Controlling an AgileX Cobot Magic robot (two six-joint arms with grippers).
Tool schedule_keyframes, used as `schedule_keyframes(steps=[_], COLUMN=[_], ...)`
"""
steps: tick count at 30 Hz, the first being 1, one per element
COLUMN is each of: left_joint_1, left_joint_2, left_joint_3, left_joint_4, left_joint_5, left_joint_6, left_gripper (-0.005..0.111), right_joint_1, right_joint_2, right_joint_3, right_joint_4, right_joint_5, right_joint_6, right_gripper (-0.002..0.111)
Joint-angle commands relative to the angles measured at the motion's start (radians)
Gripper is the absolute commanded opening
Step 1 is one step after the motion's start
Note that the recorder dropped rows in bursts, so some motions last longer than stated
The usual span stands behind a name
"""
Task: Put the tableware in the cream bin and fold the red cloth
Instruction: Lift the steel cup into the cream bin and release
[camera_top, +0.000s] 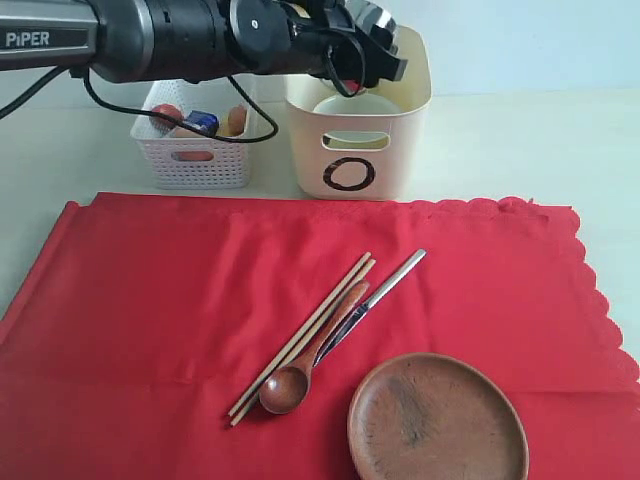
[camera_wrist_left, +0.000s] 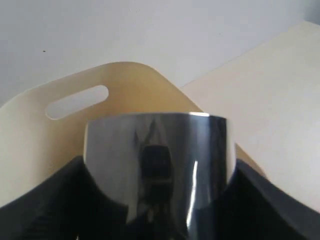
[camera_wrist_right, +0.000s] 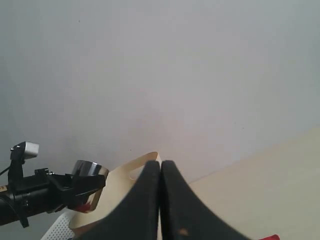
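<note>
Exterior view: the left hand (camera_top: 372, 42) hangs over the cream bin (camera_top: 390, 165), which stands on the table (camera_top: 520, 140) at 12 o'clock, just past the far edge of the red cloth (camera_top: 150, 300). The hand grips a steel cup (camera_wrist_left: 157, 160); in the left wrist view its black fingers (camera_wrist_left: 45, 205) press on the cup from both sides, above the bin's open top. A white bowl (camera_top: 348, 104) already sits inside the bin. At 11 o'clock, just beside the bin, is a white basket (camera_top: 195, 165) with food in it.

The cloth lies spread flat. Near its middle the chopsticks (camera_top: 300, 340), wooden spoon (camera_top: 290, 385) and metal utensil (camera_top: 385, 285) lie in a slanting bunch, touching. The brown plate (camera_top: 435, 420) rests at 5 o'clock, just beside the spoon's bowl.

The right hand (camera_wrist_right: 160, 200) is raised, its fingers pressed together on nothing.
</note>
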Motion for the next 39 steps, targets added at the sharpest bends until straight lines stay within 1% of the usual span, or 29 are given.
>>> schedule_keyframes(steps=[1,3,7,11,15,17,29,39], left_joint_1=[0.0,0.0,0.0,0.0,0.0,0.0,0.0,0.0], left_joint_2=[-0.003,-0.003,-0.003,-0.003,-0.003,-0.003,-0.009,-0.092], left_joint_3=[-0.012,-0.012,-0.012,-0.012,-0.012,-0.012,-0.012,-0.012], left_joint_4=[-0.01,-0.007,-0.007,-0.007,-0.007,-0.007,-0.007,0.011], left_joint_5=[-0.013,-0.017,-0.017,-0.017,-0.017,-0.017,0.0,0.131], left_joint_6=[-0.003,-0.003,-0.001,-0.001,-0.001,-0.001,-0.001,0.004], left_gripper=[0.032,0.046,0.065,0.075,0.083,0.084,0.084,0.084], right_joint_1=[-0.003,-0.003,-0.003,-0.003,-0.003,-0.003,-0.003,-0.003], right_joint_2=[-0.002,-0.002,-0.002,-0.002,-0.002,-0.002,-0.002,-0.002], right_joint_3=[0.003,0.003,0.003,0.003,0.003,0.003,0.003,0.003], right_joint_4=[-0.009,-0.009,-0.009,-0.009,-0.009,-0.009,-0.009,-0.009], right_joint_5=[-0.001,-0.001,-0.001,-0.001,-0.001,-0.001,-0.001,-0.001], right_joint_6=[-0.003,-0.003,-0.003,-0.003,-0.003,-0.003,-0.003,-0.003], right_gripper=[0.0,0.0,0.0,0.0,0.0,0.0,0.0,0.0])
